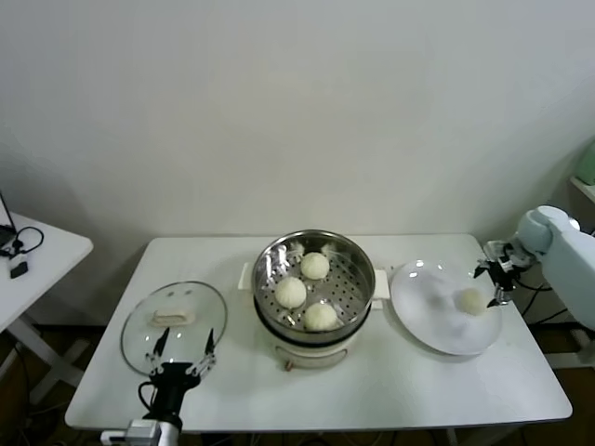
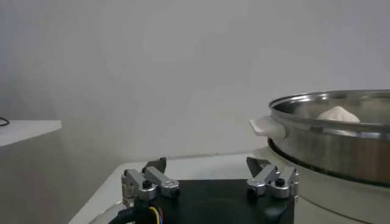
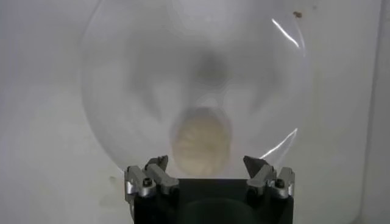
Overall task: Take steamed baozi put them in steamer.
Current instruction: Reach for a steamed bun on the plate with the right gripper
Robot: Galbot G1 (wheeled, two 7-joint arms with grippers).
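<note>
R gripper open beside last baozi, plate edge.

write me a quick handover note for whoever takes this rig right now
Right gripper: open, above the flat white plate, lined up on the last small cream-white baozi, not yet gripping.
Left gripper: open, idle at the table's near-left edge by the round glass lid.
Done: three baozi lie in the shiny steel steamer basket.
Left: grasp the plate baozi and place it in the steamer.
</note>
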